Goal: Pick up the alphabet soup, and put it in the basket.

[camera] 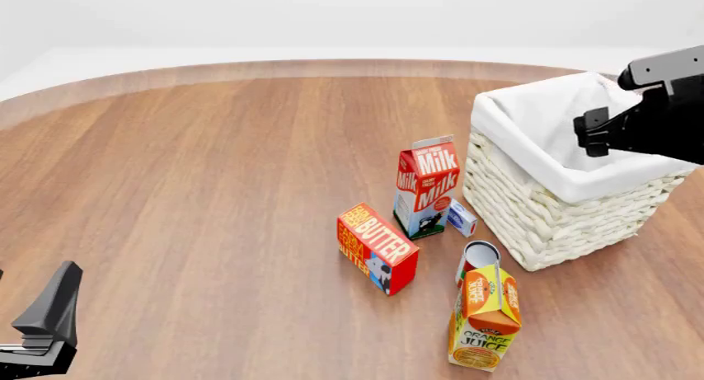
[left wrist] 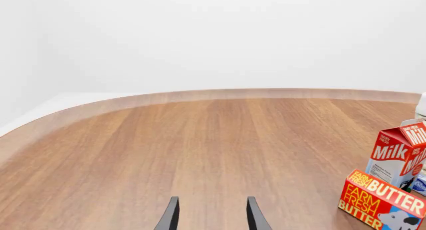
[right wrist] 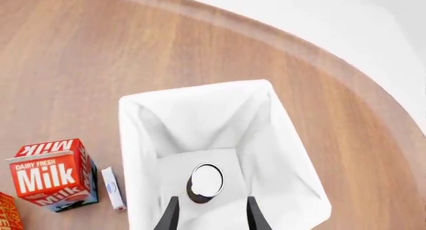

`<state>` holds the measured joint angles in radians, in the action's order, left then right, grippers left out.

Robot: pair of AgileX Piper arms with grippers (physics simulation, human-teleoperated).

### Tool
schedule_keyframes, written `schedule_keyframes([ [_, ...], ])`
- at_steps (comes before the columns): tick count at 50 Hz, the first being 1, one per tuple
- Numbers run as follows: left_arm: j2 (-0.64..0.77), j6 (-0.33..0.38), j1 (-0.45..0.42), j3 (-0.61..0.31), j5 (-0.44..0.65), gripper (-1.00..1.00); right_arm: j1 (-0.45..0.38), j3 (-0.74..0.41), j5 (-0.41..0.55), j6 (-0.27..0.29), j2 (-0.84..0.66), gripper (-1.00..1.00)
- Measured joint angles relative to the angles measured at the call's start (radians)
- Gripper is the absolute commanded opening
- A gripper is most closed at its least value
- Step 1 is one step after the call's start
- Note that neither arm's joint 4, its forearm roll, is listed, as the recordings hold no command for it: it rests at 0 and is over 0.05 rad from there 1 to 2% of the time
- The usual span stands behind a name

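The counter (camera: 198,190) is a broad round wooden top, and everything on it sits toward its right side, within the right arm's reach.

The basket (camera: 556,207) is the largest thing there, woven wicker with a white cloth liner folded over the rim. In the right wrist view a small can with a pale flat lid stands upright on the liner floor; by the task I judge this to be the alphabet soup (right wrist: 205,182), though its label cannot be read from above. So the soup is already inside the basket, resting on the bottom and not held.

The right tool (right wrist: 209,210) hangs directly over the basket's opening, pointing down at the can. Its fingers are spread with a clear gap and nothing between them, which fits a release just above the drop point. What seems left is only to lift clear without catching the liner.

The left tool (left wrist: 209,215) sits low over bare wood, well apart from the goods, fingers parted and empty; it looks parked out of the way, since the job needs one arm.

Just beside the basket stands a milk carton (camera: 427,190), with a small white-and-blue box (camera: 461,218) between them. A butter box (camera: 377,248) lies nearer, then an orange juice carton (camera: 485,318) with a red-and-white can (camera: 476,260) just behind it. None of these belongs to the task.
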<state>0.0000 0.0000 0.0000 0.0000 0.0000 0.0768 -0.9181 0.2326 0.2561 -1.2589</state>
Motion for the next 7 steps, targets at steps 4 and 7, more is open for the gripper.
schedule_keyframes([
  [4, 0.0, 0.0, 0.0, 0.0, 0.0, 1.0, 0.0, 0.031, -0.011, -0.008, 0.038, 1.0],
  [7, 0.0, 0.0, 0.0, 0.0, 0.0, 1.0, 0.0, 0.055, -0.016, -0.013, 0.068, 1.0],
])
